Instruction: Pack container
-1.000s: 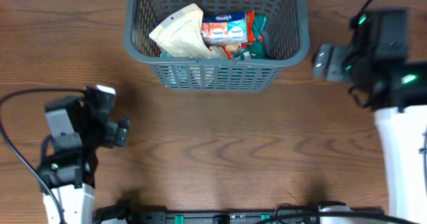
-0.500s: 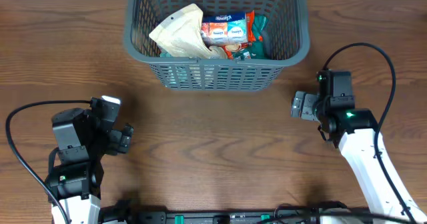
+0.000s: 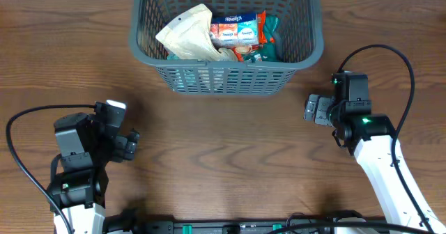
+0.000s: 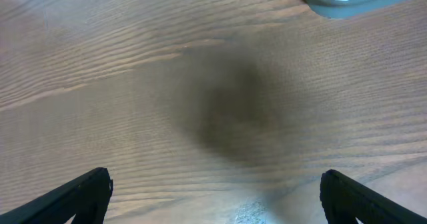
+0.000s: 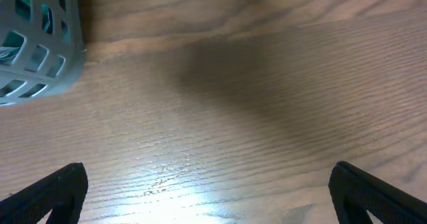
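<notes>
The grey lattice basket point(image 3: 300, 53) stands at the far middle of the wooden table. It holds a beige pouch point(image 3: 185, 35), an orange and white packet point(image 3: 237, 30) and a teal packet point(image 3: 270, 49). My left gripper point(image 3: 129, 145) is open and empty over bare wood at the near left. My right gripper point(image 3: 315, 110) is open and empty, just right of and nearer than the basket. A basket corner shows in the left wrist view point(image 4: 353, 1) and in the right wrist view point(image 5: 40, 57). Both wrist views show spread fingers over bare wood point(image 4: 213, 197) point(image 5: 210, 197).
Black cables loop from both arms, at the left point(image 3: 14, 140) and the right point(image 3: 408, 67). A dark bar with connectors runs along the table's near edge point(image 3: 230, 227).
A second ago the right arm was at the far right edge; it then came inward and nearer, beside the basket. The left arm shifted slightly nearer. Nothing has moved in the last half second.
</notes>
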### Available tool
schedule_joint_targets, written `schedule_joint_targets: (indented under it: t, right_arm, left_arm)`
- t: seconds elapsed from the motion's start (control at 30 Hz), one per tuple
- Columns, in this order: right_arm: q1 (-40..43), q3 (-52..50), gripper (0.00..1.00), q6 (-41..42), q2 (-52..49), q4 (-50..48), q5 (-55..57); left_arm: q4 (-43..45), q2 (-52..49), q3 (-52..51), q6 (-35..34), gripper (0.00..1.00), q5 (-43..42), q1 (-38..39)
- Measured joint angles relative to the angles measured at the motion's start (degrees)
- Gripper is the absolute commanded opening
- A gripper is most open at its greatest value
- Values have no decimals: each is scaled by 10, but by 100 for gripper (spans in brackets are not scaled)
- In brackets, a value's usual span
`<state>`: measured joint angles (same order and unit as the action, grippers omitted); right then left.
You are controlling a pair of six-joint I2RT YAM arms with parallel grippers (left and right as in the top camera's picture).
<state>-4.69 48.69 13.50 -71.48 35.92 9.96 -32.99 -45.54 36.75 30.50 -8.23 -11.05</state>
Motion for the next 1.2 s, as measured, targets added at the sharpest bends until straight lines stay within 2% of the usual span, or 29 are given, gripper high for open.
schedule_joint_targets:
  t: [0.33, 0.47, 0.67, 0.93, 1.0, 1.1, 1.2]
  right_arm:
    - [0, 0, 99, 0, 2, 2, 0]
    - [0, -2, 99, 0, 39, 11, 9]
    - [-2, -66, 100, -1, 231, 5, -4]
    - [-7, -261, 99, -1, 516, -3, -29]
    - [-7, -301, 99, -1, 568, -35, -36]
    - [-7, -353, 99, -1, 627, -134, -42]
    - [-8, -412, 99, -2, 658, -303, -41]
  left_arm:
    - [0, 0, 0, 0, 98, 0, 0]
    - [0, 0, 0, 0, 98, 0, 0]
    - [0, 0, 0, 0, 98, 0, 0]
    - [0, 0, 0, 0, 98, 0, 0]
    - [0, 0, 0, 0, 98, 0, 0]
    - [0, 0, -1, 0, 98, 0, 0]
    - [0, 0, -1, 0, 98, 0, 0]
